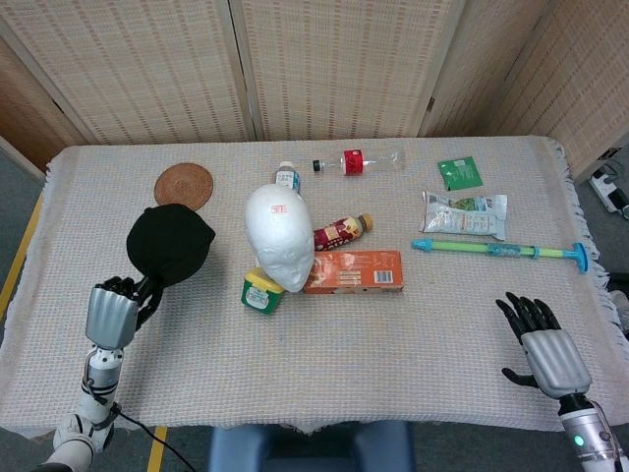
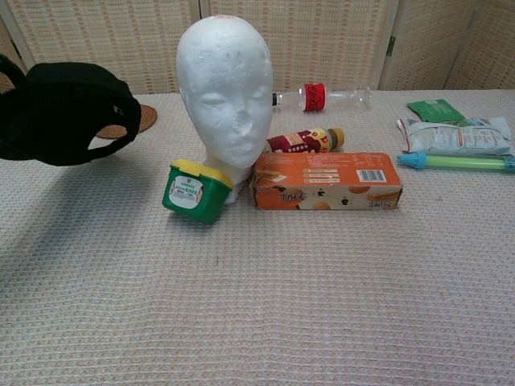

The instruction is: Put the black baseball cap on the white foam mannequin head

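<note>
left hand (image 1: 111, 313) gripping black cap (image 1: 169, 244), lifted

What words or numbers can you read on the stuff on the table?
None read clearly.
Mannequin head: small red mark on top, too blurred.
Orange box: print and barcode, too small.
Green tub: label blurred.
Clear bottle: red label, unreadable.
White packet, green packet: too small.

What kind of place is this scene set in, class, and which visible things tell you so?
Probably an indoor robot test area: a cloth-covered table of unrelated props, woven folding screens behind as a backdrop, and a power strip on the floor.
</note>
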`<move>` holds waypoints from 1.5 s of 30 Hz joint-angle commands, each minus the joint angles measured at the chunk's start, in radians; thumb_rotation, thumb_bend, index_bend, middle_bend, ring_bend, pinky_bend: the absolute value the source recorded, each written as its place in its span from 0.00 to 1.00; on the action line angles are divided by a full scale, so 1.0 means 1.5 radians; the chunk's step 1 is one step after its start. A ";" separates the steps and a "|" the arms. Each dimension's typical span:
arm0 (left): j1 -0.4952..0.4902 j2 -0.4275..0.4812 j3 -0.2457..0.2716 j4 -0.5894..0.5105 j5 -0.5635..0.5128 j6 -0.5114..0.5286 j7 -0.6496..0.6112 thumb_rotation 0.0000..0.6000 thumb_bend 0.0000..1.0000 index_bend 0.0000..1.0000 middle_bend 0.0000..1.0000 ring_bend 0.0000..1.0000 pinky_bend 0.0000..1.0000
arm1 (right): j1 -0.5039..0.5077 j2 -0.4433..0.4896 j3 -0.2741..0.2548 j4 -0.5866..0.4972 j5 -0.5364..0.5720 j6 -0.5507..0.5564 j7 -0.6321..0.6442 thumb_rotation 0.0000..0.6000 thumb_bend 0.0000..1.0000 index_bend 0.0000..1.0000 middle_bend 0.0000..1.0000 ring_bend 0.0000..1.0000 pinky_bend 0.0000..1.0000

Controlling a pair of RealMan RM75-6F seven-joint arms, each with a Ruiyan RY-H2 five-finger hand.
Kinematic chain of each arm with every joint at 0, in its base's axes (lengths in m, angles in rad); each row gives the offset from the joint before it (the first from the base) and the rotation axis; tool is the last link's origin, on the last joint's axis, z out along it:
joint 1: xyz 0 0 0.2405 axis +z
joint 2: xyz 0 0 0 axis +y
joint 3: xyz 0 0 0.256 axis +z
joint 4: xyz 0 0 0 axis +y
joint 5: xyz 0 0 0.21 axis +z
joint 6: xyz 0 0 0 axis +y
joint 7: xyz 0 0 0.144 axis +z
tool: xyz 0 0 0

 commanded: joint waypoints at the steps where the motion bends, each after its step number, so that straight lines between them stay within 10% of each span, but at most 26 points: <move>1: -0.059 0.041 -0.032 -0.032 -0.018 0.016 0.024 1.00 0.59 0.69 1.00 0.96 1.00 | 0.002 0.000 -0.004 -0.004 0.001 -0.007 -0.006 1.00 0.07 0.00 0.00 0.00 0.00; 17: -0.249 0.136 -0.058 -0.219 0.024 0.015 0.205 1.00 0.60 0.69 1.00 0.96 1.00 | 0.008 0.005 -0.001 -0.010 0.018 -0.021 0.001 1.00 0.07 0.00 0.00 0.00 0.00; 27: -0.284 0.112 0.004 -0.349 0.116 -0.010 0.354 1.00 0.60 0.70 1.00 0.96 1.00 | 0.003 0.027 0.000 -0.016 0.001 -0.002 0.042 1.00 0.07 0.00 0.00 0.00 0.00; 36: -0.233 0.046 0.074 -0.320 0.158 -0.028 0.364 1.00 0.59 0.69 1.00 0.96 1.00 | -0.004 0.038 -0.002 -0.017 -0.017 0.019 0.064 1.00 0.08 0.00 0.00 0.00 0.00; 41: -0.192 0.023 0.095 -0.286 0.156 -0.034 0.345 1.00 0.35 0.42 1.00 0.92 1.00 | -0.006 0.039 -0.003 -0.017 -0.020 0.022 0.064 1.00 0.08 0.00 0.00 0.00 0.00; 45: -0.153 0.035 0.102 -0.310 0.143 -0.042 0.351 1.00 0.22 0.17 0.76 0.78 1.00 | -0.006 0.037 -0.003 -0.017 -0.018 0.020 0.058 1.00 0.08 0.00 0.00 0.00 0.00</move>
